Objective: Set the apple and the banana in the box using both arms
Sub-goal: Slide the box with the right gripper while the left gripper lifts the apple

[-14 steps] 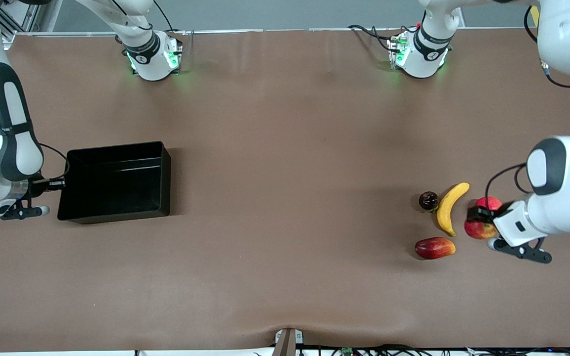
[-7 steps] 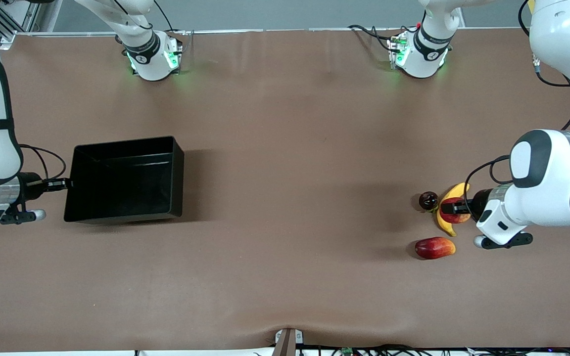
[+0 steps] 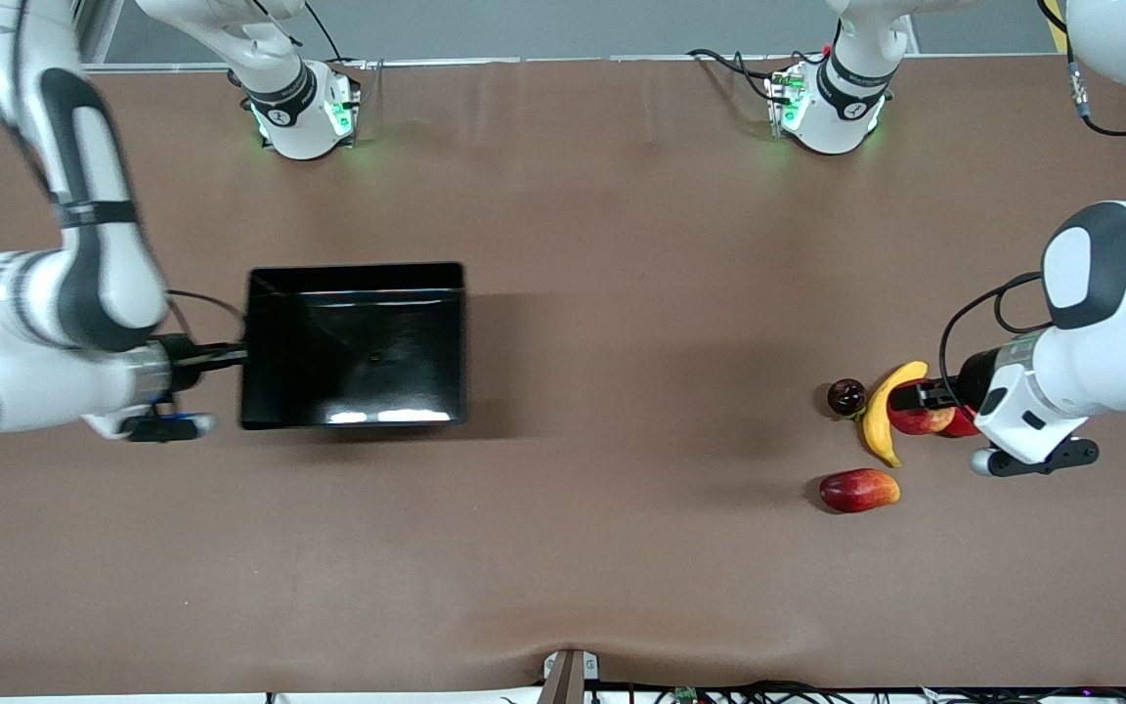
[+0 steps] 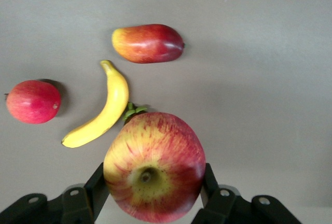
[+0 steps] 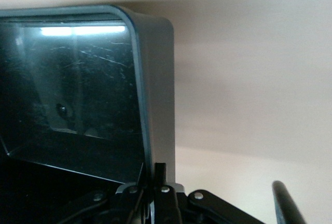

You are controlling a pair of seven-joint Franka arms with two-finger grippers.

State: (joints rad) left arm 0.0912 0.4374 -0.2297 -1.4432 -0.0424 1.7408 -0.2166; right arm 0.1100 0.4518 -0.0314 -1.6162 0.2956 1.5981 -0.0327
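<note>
My left gripper (image 3: 919, 405) is shut on the apple (image 3: 923, 422), red with yellow streaks, and holds it in the air over the spot beside the banana (image 3: 884, 413). In the left wrist view the apple (image 4: 154, 169) fills the space between the fingers (image 4: 98, 182), and the banana (image 4: 101, 111) lies on the table below. My right gripper (image 3: 229, 356) is shut on the end wall of the black box (image 3: 356, 272), which is empty. In the right wrist view the fingers (image 5: 160, 175) pinch that wall of the box (image 5: 155, 79).
A pink-red round fruit (image 3: 964, 423) lies partly hidden under the left hand. It also shows in the left wrist view (image 4: 32, 101). A red-orange mango-like fruit (image 3: 858, 490) lies nearer the front camera than the banana. A small dark fruit (image 3: 845, 395) sits beside the banana.
My right arm has moved the box toward the table's middle. My left gripper took the apple off the table, swung it over the banana, then back a little.
</note>
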